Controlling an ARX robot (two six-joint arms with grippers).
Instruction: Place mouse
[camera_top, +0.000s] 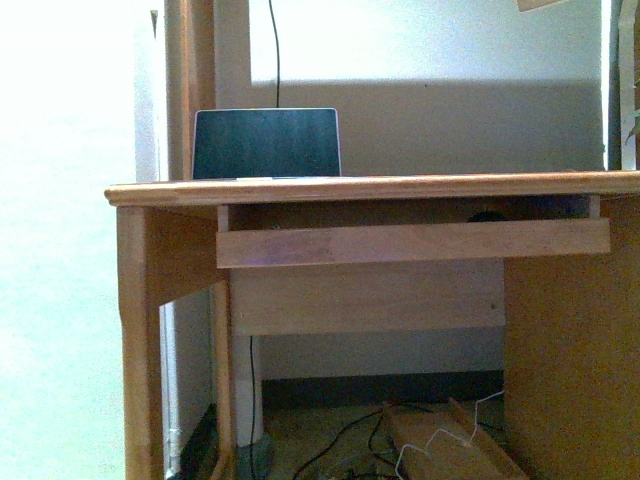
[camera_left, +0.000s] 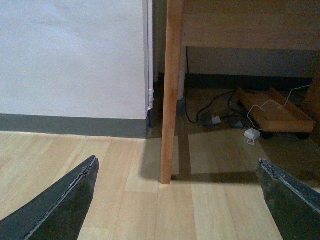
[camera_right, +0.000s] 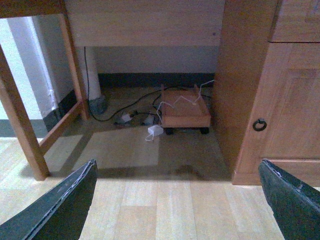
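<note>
L gripper (camera_left: 177, 161): fingers spread wide, nothing btwn them, low over the light wood floor (camera_left: 125, 200). R gripper (camera_right: 177, 162): same, spread wide, empty, facing under the desk.

Past L gripper, desk leg (camera_left: 170, 100) stands on the floor near a wall corner. Further under the desk: loose cables (camera_right: 125, 107), white adapter (camera_right: 154, 131), and a low wooden trolley (camera_right: 185, 112) on dark wheels, close to the cabinet door (camera_right: 285, 115) w/ ring pull (camera_right: 259, 124).

Front view: pull-out shelf (camera_top: 412, 241) hangs just below the desk top (camera_top: 400, 187). Mouse (camera_top: 487, 215): prob. the small dark rounded shape in the gap btwn the two, right of centre, mostly hidden. Laptop (camera_top: 266, 143) sits upright on desk top, left side, screen dark, well apart from the mouse. Pale wall (camera_top: 450, 120) behind.
</note>
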